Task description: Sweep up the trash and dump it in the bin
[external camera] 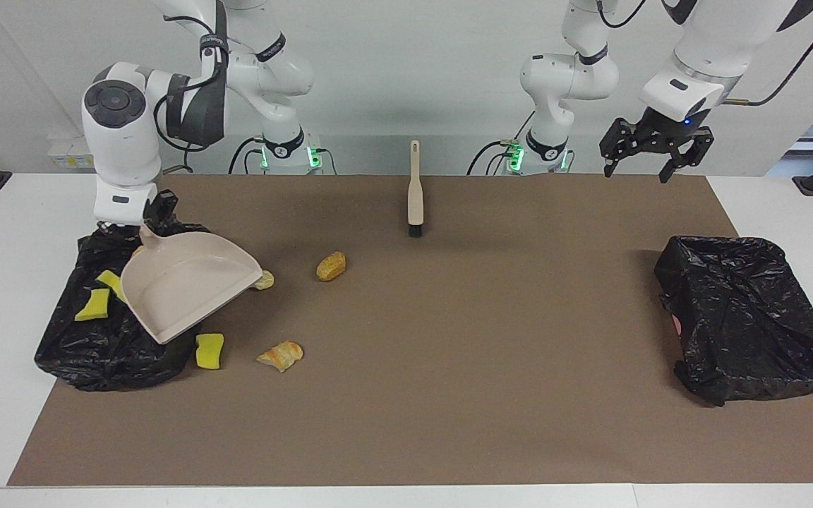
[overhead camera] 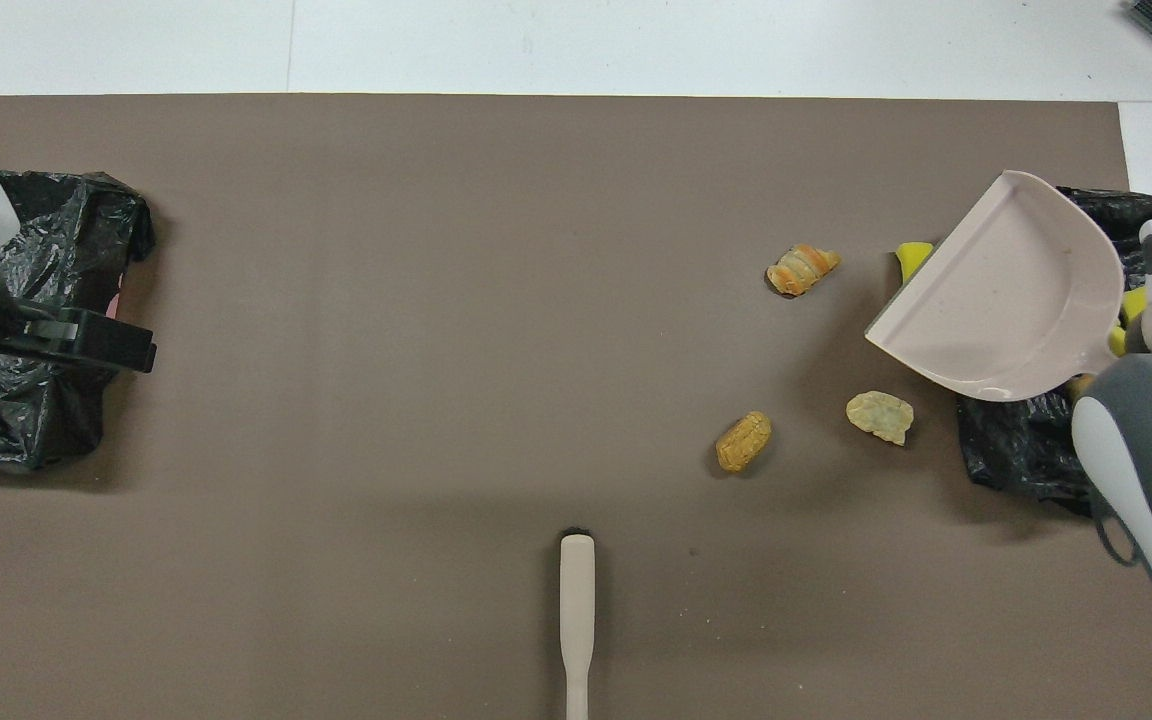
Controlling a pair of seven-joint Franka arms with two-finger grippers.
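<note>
My right gripper [external camera: 140, 224] is shut on the handle of the beige dustpan [external camera: 188, 286]. The pan is held level and empty over the edge of the black-lined bin [external camera: 110, 349] at the right arm's end. Two yellow sponge pieces [external camera: 94, 305] lie in that bin. On the mat beside the bin lie a yellow sponge [external camera: 209, 351], a croissant bit [external camera: 281, 355], a brown bread bit [external camera: 331, 266] and a pale bit [overhead camera: 880, 416], which the pan's lip partly covers in the facing view. My left gripper [external camera: 650, 166] hangs open and empty, high over the mat's edge at the left arm's end.
The beige brush [external camera: 414, 190] lies on the brown mat midway between the two arm bases, its handle pointing toward the robots. A second black-lined bin [external camera: 745, 317] sits at the left arm's end.
</note>
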